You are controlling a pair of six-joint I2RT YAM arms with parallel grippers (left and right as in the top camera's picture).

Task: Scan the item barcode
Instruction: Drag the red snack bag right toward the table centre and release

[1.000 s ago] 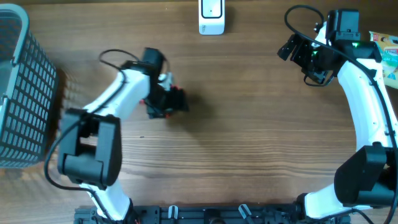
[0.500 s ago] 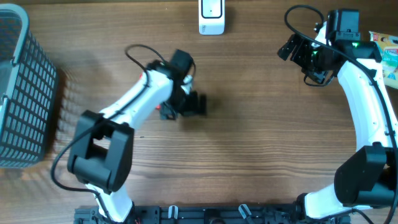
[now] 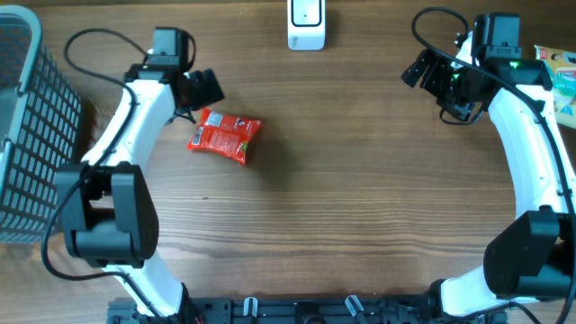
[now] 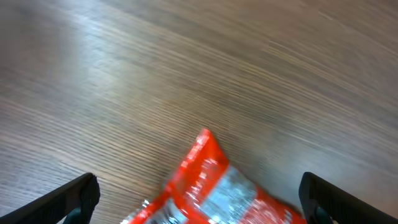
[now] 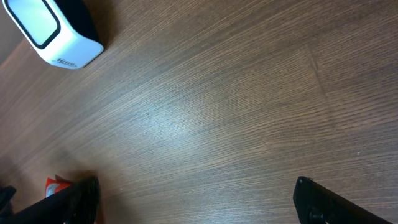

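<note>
I am holding my left arm stretched up the left side of the wooden table (image 3: pixel 360 207), alongside the grey mesh basket (image 3: pixel 31 135). The forearm is rising toward the far edge, and the wrist is bending back so that my left claw (image 3: pixel 209 88) is pointing right and downward. Its jaws are standing wide apart and gripping nothing. The red snack packet (image 3: pixel 225 136) is lying flat on the table just beside and below this claw. In the left wrist view it is showing low between the two fingers, and I cannot tell whether either finger is touching it.

I am keeping my right arm up along the right side and folding it inward at the top. My right claw (image 3: pixel 421 72) is facing left toward the white barcode scanner (image 3: pixel 306 24) at the far edge, well apart from it. Its jaws are spread and empty. A colourful packet (image 3: pixel 562 81) is lying at the right edge, behind that arm.
</note>
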